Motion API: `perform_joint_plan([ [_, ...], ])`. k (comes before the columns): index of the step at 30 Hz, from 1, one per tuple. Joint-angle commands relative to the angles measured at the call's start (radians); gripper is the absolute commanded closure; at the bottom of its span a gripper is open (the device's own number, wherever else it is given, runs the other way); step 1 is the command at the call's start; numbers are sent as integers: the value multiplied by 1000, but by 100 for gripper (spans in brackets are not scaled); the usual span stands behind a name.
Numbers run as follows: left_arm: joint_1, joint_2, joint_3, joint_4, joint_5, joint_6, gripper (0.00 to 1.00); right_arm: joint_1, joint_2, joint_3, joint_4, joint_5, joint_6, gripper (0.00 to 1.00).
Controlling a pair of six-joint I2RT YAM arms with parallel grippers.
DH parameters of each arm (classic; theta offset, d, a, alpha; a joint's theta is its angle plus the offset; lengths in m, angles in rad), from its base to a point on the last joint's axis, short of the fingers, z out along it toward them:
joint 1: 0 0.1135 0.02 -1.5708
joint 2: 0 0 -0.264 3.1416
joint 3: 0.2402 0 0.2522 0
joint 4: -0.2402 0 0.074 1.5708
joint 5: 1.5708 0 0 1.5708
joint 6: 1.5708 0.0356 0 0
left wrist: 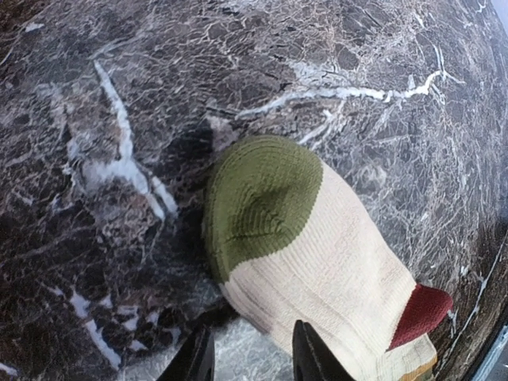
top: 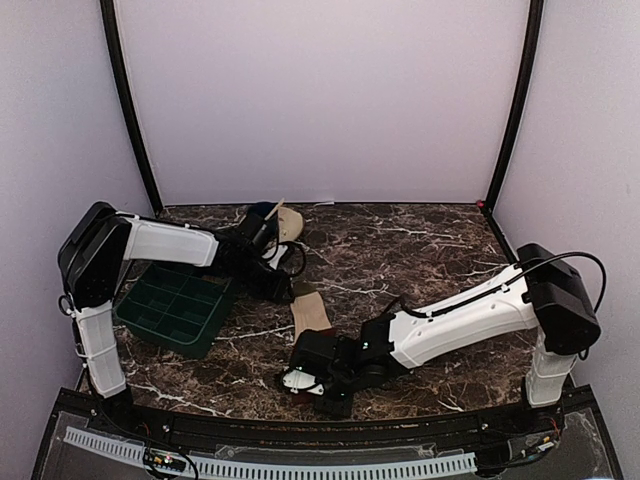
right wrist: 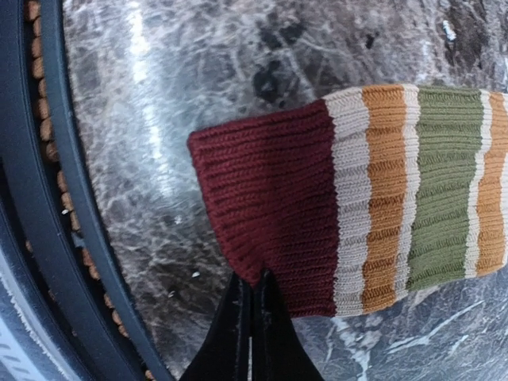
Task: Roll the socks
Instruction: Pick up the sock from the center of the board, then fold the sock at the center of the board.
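A sock [left wrist: 317, 254] with a green toe, cream body and red heel lies flat on the marble; in the top view it shows as a tan shape [top: 287, 222] mid-table. My left gripper [left wrist: 252, 359] hovers open at its near edge, one finger over the cream cloth and one over bare marble. The same sock's dark red cuff [right wrist: 270, 206] with cream, orange and green stripes fills the right wrist view. My right gripper [right wrist: 252, 290] is shut, its tips pinching the edge of that red cuff, low near the table's front [top: 300, 378].
A dark green compartment tray [top: 175, 310] sits tilted at the left, beside the left arm. The table's black front rail [right wrist: 48, 198] and a cable chain run close in front of the right gripper. Purple walls enclose the marble top.
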Motion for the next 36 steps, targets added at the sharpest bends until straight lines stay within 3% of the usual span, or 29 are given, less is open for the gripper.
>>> perform_joint_plan([
  [1,-2,-149,-55,48,-64,-29,64,-5,-4,58,-104,-89,25,100],
  [10,-2,-353,-210,116,-216,-100,64,7,8,254,-222,-259,63,100],
  [18,-2,-493,-316,123,-321,-142,63,-26,61,432,-306,-272,9,100],
  [36,-7,-495,-326,131,-357,-155,63,-258,77,497,-286,-189,-107,100],
])
